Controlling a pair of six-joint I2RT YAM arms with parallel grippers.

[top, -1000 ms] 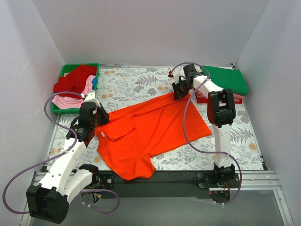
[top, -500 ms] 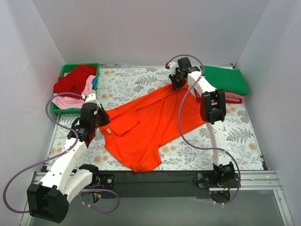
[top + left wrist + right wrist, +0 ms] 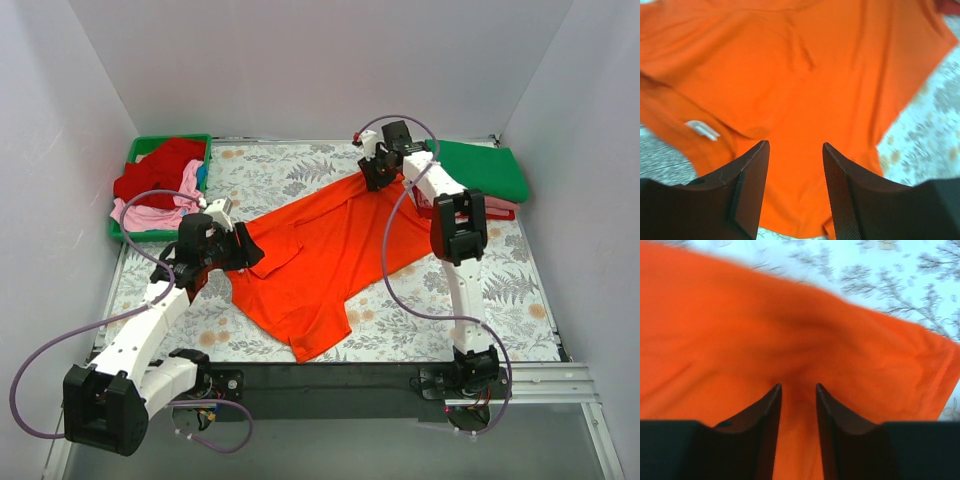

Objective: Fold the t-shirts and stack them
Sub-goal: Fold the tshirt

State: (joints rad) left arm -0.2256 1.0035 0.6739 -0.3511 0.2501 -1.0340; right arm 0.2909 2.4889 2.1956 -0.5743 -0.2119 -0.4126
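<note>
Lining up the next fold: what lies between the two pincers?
Only the orange shirt, spread on the floral cover, spans from left pincer to right pincer; the top view shows it.

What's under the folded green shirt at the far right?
A pink layer and a red edge peek out below the green shirt. How many garments lie there is hidden.

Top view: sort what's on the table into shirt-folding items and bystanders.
Job in hand: orange t-shirt, spread out mid-table; green folded shirt, on top of the right-hand stack; red shirt and pink shirt, heaped in the tray.
Just lying about: green tray; floral table cover.
</note>
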